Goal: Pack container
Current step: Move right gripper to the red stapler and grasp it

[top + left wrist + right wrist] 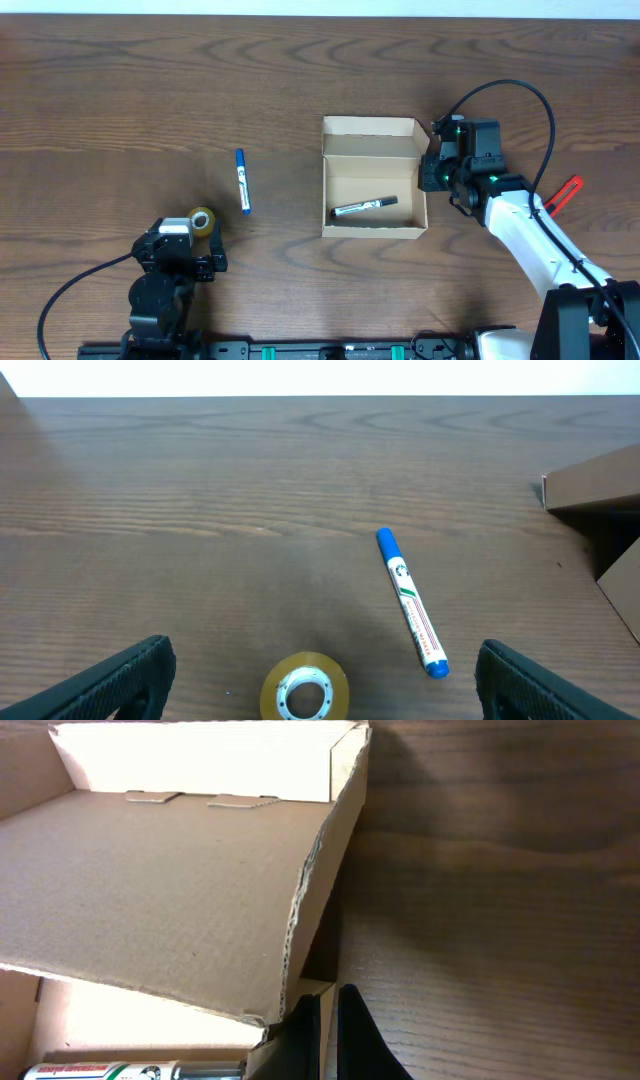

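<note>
The right gripper (433, 172) is pinching its fingers (357, 1038) onto the right wall of the container (372, 183). The left gripper (185, 245) is gaping wide, holding nothing, well left of it.

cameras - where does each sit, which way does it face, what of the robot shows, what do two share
overhead: above the table, facing straight down at box, blue marker, tape; left arm and right arm show.
left wrist: on the left gripper, low, facing across the table; open fingers flank the tape.
right wrist: on the right gripper, facing the box's side; fingers pinched on its wall.
shared: overhead and left wrist both show blue marker and tape.
</note>
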